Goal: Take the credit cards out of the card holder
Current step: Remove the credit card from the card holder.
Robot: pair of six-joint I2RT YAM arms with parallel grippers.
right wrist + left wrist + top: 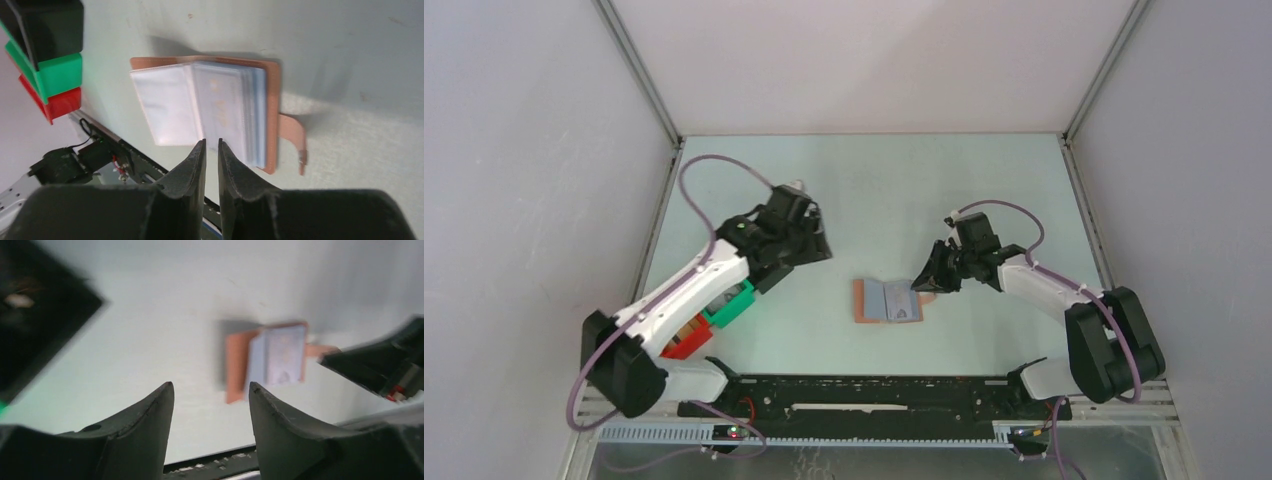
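The tan card holder (864, 300) lies open and flat on the table's middle. Its pages show pale blue-grey credit cards (902, 302) inside. In the right wrist view the holder's inside (272, 100) faces up with its closing tab (295, 135) at the right, and the cards (225, 105) sit in clear sleeves. No black card shows. My right gripper (921, 283) hovers at the holder's right edge; its jaws (210, 143) are nearly together with nothing between them. My left gripper (814, 248) is open and empty, left of the holder; in its own view (210, 387) the holder (237, 365) lies ahead.
A black bin (50, 25), a green bin (57, 75) and a red bin (62, 102) stand in a row at the table's left, partly under the left arm (694, 290). A black rail (864, 392) runs along the near edge. Walls enclose the table.
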